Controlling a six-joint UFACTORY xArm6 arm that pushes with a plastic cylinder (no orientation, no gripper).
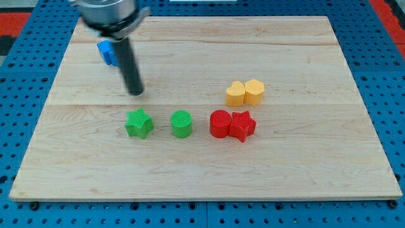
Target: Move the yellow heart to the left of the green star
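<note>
Task barely begun, judging from the layout. Yellow heart [235,94] sitting at the view's right of centre, touching a yellow hexagonal block [254,91] on its right side, well apart from the green star [138,123]. Between heart and star along the lower row: a green cylinder [181,123]; further right, a red cylinder [220,123] touching a red star [242,125], just below the 2 yellow blocks. Space at the star's left on the wooden desk [76,171] not yet occupied by the heart.

No claw on this arm, only the dark rod, so nothing to call wide, narrow or holding. My tip [136,93] moving low over the desk above the green star, near it but not touching, far from the heart. Blue block [105,52] partly hidden behind the rod at the view's upper left.

Left to do, by estimate: reach the heart's right side, separate it from the hexagonal block, then push leftward past the star, probably along the free lane above the green row.
</note>
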